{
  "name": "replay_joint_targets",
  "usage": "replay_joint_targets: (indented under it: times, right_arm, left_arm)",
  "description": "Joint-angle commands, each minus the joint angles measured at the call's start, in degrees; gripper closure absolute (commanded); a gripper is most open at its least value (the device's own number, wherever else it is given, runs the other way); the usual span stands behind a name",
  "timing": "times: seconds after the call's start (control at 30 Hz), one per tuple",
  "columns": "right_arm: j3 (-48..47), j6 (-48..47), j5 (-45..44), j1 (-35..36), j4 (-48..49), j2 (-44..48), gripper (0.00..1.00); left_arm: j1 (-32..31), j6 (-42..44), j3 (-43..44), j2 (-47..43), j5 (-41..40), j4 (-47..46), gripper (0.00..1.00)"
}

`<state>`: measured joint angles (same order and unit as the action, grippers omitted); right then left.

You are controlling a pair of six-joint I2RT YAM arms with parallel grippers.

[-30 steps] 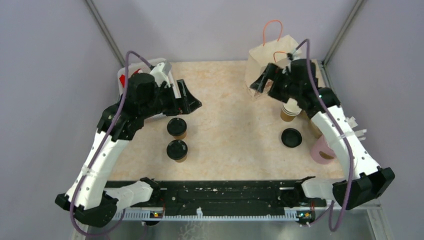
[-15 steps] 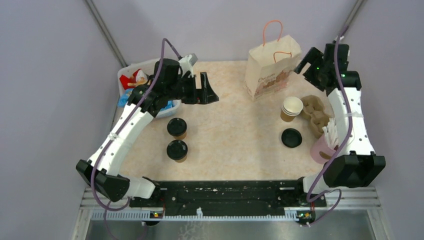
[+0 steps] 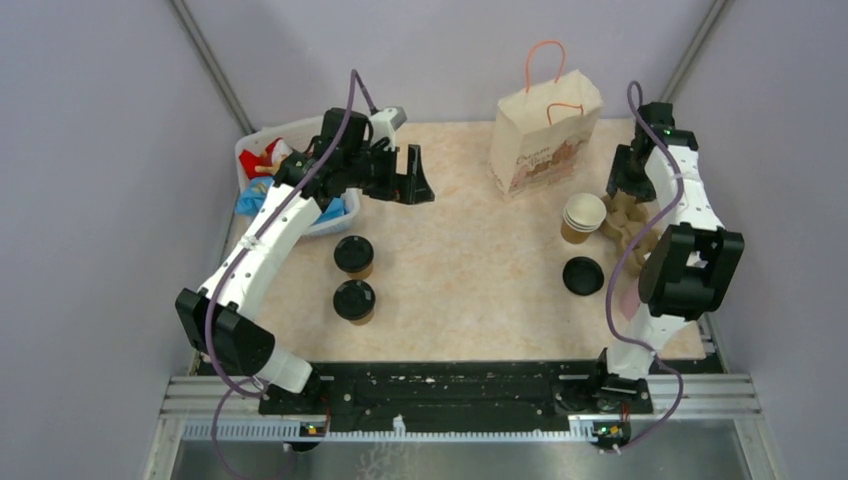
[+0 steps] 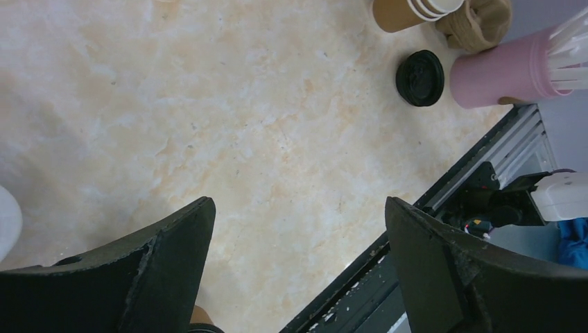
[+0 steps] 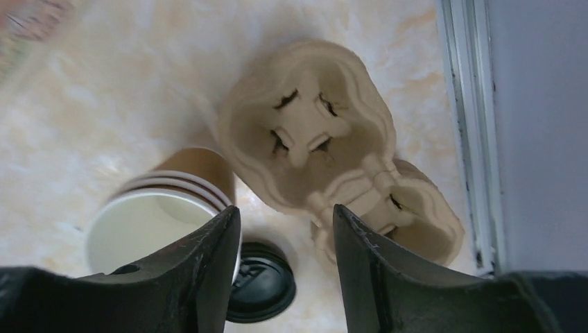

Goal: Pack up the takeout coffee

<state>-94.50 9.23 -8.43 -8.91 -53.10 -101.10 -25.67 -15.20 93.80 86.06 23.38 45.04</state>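
The paper bag (image 3: 545, 135) stands upright at the back of the surface (image 3: 470, 260) with its orange handles up. From above, its inside cannot be seen.

Well to the left of the bag and nearer the arm bases stand the first coffee cup (image 3: 353, 255) and the second coffee cup (image 3: 354, 300). Each wears a black lid, and they stand one behind the other, close but apart.

Farther left of the bag is a white bin (image 3: 262, 150) holding red, white and blue items, perhaps packets; the view is too small to be sure.

Just right of the bag and a little nearer is a stack of cups (image 5: 149, 229), the top one open and showing a bare cream inside. Beside the stack is a pulp tray (image 5: 305, 132) whose wells show only bare pulp. A loose lid (image 3: 583, 275) lies flat on the surface in front of the stack. A pink cup (image 4: 496, 73) near it holds white sticks (image 4: 572, 48).

The left gripper (image 4: 298, 208) hangs left of the bag, its fingers spread wide around nothing. The right gripper (image 5: 286, 211) hangs over the tray, its fingers partly apart and pinching nothing.
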Motion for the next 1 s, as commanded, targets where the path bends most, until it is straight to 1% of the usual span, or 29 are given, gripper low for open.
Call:
replay_joint_targets:
  times: [0.0,0.1,0.17,0.27,0.37,0.47,0.6,0.63,0.8,0.97]
  right_arm:
    - [-1.1,-12.4,-5.6,0.9,-4.8,0.5,0.50]
    - [2.4,-16.4,-4.8,2.5,-4.2,1.4,0.55]
    - [4.8,-16.4,-5.6,2.8,-3.6,2.0,0.57]
    - [7.6,-16.9,-6.0,2.8,-2.2,3.6,0.63]
    - [10.1,-16.4,-5.2,2.8,-2.2,5.0,0.63]
    - [13.8,-17.0,-5.1,2.7,0.1,6.5,0.64]
    - [16.5,-17.4,-3.2,0.8,2.0,7.1,0.73]
    - [17.3,-17.4,-3.1,0.3,2.5,7.3,0.74]
    - [20.1,-17.1,-1.8,-0.3,4.6,8.0,0.71]
    - [20.0,-15.9,-0.9,-0.4,6.0,7.1,0.70]
  left_arm:
    - [0.8,3.9,-2.9,0.7,1.6,-1.3,0.02]
    - [0.8,4.3,-3.9,1.6,1.6,-1.4,0.02]
    - [0.8,4.7,-3.4,2.2,1.6,-1.4,0.02]
    - [1.5,4.8,-2.4,3.4,1.7,-1.3,0.02]
    - [2.1,4.1,-2.5,4.0,2.8,-1.4,0.02]
    - [2.4,3.8,-2.7,3.8,3.3,-1.4,0.02]
    - [2.6,3.6,-3.1,3.6,3.4,-1.2,0.02]
    - [2.6,3.5,-3.0,3.5,3.5,-1.1,0.02]
    - [2.7,3.4,-3.2,3.3,3.5,-0.9,0.02]
    - [2.8,3.4,-3.3,3.1,3.7,-0.9,0.02]
